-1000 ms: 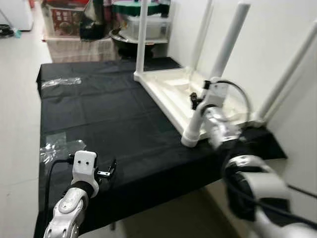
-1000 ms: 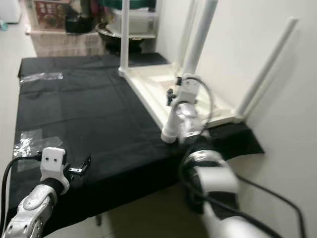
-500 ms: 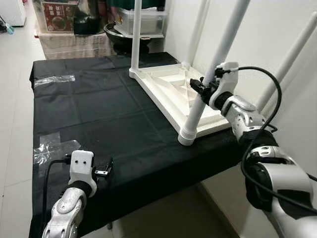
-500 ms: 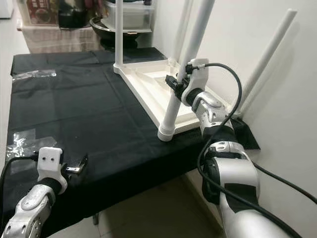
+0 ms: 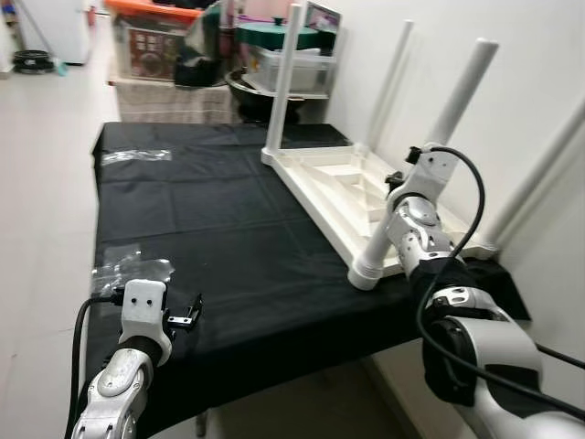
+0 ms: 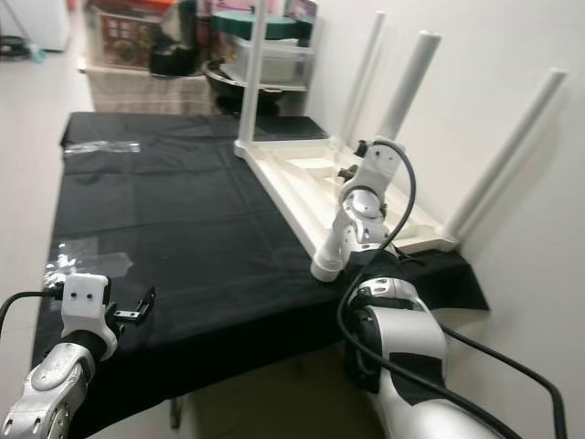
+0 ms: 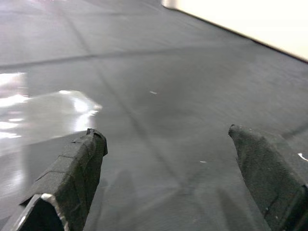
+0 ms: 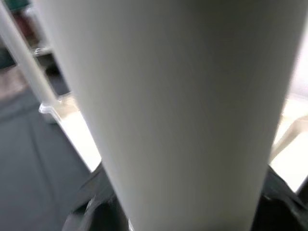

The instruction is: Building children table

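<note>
Left eye view: my black-draped worktop (image 5: 210,219) carries the upturned white children's table (image 5: 338,187), four legs skyward, against the wall. My right hand (image 5: 398,185) pinches its nearest leg (image 5: 416,174); stiff, light, slippery plastic, I judge, best held low. My left hand (image 7: 168,163) hovers spread.

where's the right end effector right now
In the head views it is on the right, closed around the near white leg of the upturned table, right end effector partway up it.
</note>
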Motion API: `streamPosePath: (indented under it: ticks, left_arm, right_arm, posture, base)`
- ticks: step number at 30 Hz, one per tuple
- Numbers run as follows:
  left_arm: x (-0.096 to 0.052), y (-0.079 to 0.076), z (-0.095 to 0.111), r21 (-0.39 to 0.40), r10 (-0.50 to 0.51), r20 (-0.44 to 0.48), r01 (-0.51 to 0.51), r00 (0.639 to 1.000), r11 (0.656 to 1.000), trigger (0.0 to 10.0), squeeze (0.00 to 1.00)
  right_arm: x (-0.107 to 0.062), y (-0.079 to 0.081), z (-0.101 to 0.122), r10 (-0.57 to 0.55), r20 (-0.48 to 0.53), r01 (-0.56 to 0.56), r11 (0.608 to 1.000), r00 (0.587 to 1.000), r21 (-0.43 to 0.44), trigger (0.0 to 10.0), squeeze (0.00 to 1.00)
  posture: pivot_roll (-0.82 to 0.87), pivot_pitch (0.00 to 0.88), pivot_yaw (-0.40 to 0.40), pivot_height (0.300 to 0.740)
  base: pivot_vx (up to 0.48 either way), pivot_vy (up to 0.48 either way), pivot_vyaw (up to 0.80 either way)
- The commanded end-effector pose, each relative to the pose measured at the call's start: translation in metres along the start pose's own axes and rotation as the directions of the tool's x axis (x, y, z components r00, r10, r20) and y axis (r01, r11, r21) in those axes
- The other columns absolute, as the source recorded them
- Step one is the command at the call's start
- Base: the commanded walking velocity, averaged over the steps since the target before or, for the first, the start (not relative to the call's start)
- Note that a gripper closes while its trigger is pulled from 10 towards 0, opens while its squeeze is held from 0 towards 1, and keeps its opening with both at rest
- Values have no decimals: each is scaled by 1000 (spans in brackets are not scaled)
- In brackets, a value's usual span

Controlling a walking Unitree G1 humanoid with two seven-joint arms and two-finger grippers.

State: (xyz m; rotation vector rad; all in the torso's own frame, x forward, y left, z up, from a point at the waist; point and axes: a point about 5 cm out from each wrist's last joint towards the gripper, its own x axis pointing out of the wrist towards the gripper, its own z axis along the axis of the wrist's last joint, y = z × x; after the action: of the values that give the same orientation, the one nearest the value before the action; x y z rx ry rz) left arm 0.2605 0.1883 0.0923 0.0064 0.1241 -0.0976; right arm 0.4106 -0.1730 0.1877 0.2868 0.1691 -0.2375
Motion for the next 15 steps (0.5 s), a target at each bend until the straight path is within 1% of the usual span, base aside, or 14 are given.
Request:
streamPosePath:
  ticks: [1,3,4,5,6,7,8,9,10,11,12,13,15]
  left_arm:
    - [-1,-3,-1,-5,-7,-8,7,1000,1000,10000,0]
    - [-1,-3,-1,-5,-7,-8,7,1000,1000,10000,0]
    - [-1,-3,-1,-8,-7,-7,7,1000,1000,10000,0]
    - [-1,-3,-1,-8,-7,-7,7,1000,1000,10000,0]
    - [0,-4,-1,-11,-8,-5,8,1000,1000,10000,0]
    - [0,-5,-2,-11,-12,-5,11,1000,1000,10000,0]
    - [0,-5,-2,-10,-14,-5,14,1000,1000,10000,0]
    - [0,-5,-2,-10,-14,-5,14,1000,1000,10000,0]
    - [0,-4,-2,-9,-14,-5,14,1000,1000,10000,0]
    - [0,-3,-2,-8,-12,-5,12,1000,1000,10000,0]
    - [0,-3,-2,-8,-12,-5,12,1000,1000,10000,0]
    - [0,-3,-2,-8,-10,-5,10,1000,1000,10000,0]
    - [0,-3,-1,-9,-11,-4,11,1000,1000,10000,0]
  right_arm:
    - [3,-19,2,-14,-29,14,1000,999,-23,10000,1000]
    - [3,-19,2,-14,-29,14,1000,999,-23,10000,1000]
    - [5,-23,15,33,-8,-33,999,999,-26,10000,0]
    - [5,-23,15,33,-8,-33,999,999,-26,10000,0]
    - [6,-25,29,132,22,-130,989,991,-70,10000,0]
    - [5,-26,38,269,6,-268,960,963,-87,10000,0]
    - [4,-26,42,353,-8,-352,932,936,-88,10000,0]
    - [4,-26,42,353,-8,-352,932,936,-88,10000,0]
    - [3,-28,48,394,0,-390,910,919,-139,10000,0]
    - [2,-28,52,429,9,-421,892,903,-166,3451,0]
    - [2,-28,52,429,9,-421,892,903,-166,3451,0]
    - [1,-29,53,445,-3,-435,874,896,-216,0,0]
    - [1,-31,50,444,-23,-437,870,896,-228,0,0]
  posture:
    - [86,0,-134,740]
    - [86,0,-134,740]
    - [86,0,-137,740]
    - [86,0,-137,740]
    - [88,0,-136,740]
    - [88,0,-136,740]
    - [88,0,-136,740]
    - [88,0,-136,740]
    - [90,0,-139,740]
    - [90,0,-131,740]
    - [90,0,-131,740]
    - [89,0,-131,740]
    - [89,0,-131,740]
  base:
    - [0,0,0]
    - [0,0,0]
    - [0,0,0]
    - [0,0,0]
    - [0,0,0]
    - [0,0,0]
    - [0,0,0]
    - [0,0,0]
    - [0,0,0]
    - [0,0,0]
    - [0,0,0]
    - [0,0,0]
    - [0,0,0]
